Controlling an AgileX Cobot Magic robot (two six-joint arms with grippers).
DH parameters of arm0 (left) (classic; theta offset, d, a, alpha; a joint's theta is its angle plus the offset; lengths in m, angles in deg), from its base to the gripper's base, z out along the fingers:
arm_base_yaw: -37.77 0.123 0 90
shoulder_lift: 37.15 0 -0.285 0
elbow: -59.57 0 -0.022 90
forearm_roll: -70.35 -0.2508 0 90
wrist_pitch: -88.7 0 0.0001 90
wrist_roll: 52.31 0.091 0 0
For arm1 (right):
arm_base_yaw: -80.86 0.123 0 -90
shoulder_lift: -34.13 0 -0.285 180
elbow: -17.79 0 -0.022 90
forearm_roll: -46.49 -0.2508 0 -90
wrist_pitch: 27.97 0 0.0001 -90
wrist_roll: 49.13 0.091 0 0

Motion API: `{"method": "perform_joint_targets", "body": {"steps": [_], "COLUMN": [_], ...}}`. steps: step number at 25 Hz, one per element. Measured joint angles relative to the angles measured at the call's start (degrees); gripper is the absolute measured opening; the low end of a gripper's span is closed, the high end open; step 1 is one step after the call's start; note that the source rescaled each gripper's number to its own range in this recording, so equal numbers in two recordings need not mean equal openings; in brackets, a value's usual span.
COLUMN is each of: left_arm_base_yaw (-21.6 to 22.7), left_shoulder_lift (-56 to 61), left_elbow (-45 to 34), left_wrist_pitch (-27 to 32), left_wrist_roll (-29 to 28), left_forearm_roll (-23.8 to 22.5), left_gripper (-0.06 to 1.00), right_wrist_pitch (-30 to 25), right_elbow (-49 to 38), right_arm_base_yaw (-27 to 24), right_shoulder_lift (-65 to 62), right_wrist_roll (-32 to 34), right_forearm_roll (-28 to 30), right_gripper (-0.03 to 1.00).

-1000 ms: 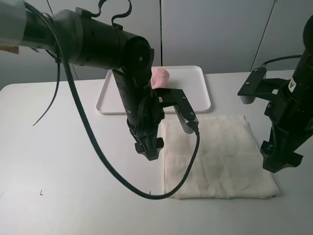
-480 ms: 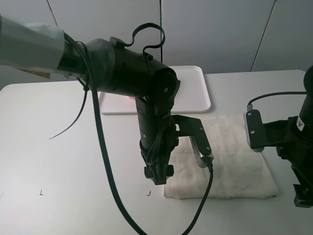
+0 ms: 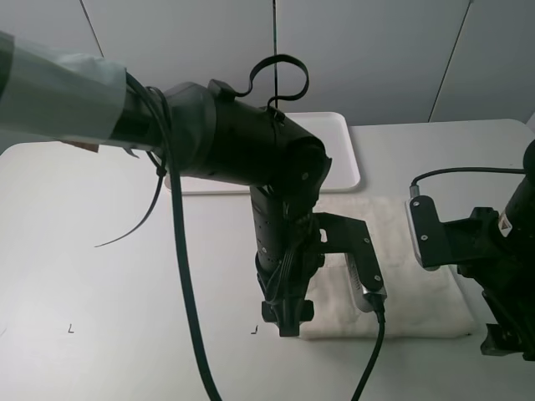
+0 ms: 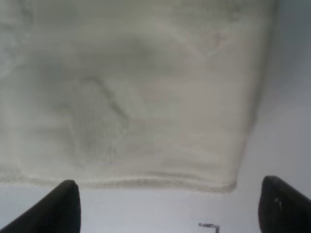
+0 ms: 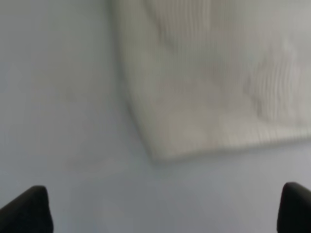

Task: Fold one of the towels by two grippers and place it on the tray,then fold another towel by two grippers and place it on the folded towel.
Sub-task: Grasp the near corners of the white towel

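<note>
**Exterior high view.** Compared with one second ago, the black left arm point(image 3: 242, 154) has swung from the far left side of the cream, rectangular cloth towel point(image 3: 418, 280) to its near left corner. There the left gripper point(image 3: 285, 320) points down at the white desk point(image 3: 100, 251). The right gripper point(image 3: 500, 342) has likewise shifted to the near right corner. The pink towel, seen earlier on the white, smooth, rounded-corner tray point(image 3: 341, 149), is now hidden behind the left arm. The cream towel lies flat on the desk just in front of the tray. It is partly covered by the left arm and its wrist camera bracket point(image 3: 359, 259). A black cable point(image 3: 180, 276) hangs from the left arm and crosses the desk. Two small dark marks point(image 3: 71, 328) sit near the front of the desk.

**Left wrist view.** The two black fingers point(image 4: 60, 206) stand wide apart and hold nothing, just short of the towel's hemmed edge near its corner. The towel point(image 4: 136, 87) has a soft, lightly wrinkled surface. Bare desk point(image 4: 291, 97) shows beside it.

**Right wrist view.** This view is blurred. The fingers point(image 5: 24, 208) are spread wide and empty over bare desk point(image 5: 58, 97), just short of the towel's rounded corner. A ribbed weave shows faintly on the towel point(image 5: 228, 73).
</note>
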Motion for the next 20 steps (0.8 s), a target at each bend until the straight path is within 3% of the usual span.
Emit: {"method": "perform_joint_targets", "body": {"steps": [5,20], "left_arm_base_yaw": [-2.2,-5.4], "left_shoulder_lift": [0.0,-2.4], "left_elbow": [0.0,0.0], "left_wrist_pitch": [-0.4,2.0], "left_wrist_roll": [0.0,-1.5], "left_forearm_roll": [0.2,0.2], "left_gripper": [0.95,0.95], "right_wrist_pitch": [-0.6,0.6], "right_elbow": [0.0,-6.1], "right_arm_base_yaw": [0.0,0.0], "right_shoulder_lift": [0.0,-0.1], "right_wrist_roll": [-6.8,-17.0], "right_forearm_roll": [-6.6,-7.1], "right_gripper": [1.0,1.0]}}
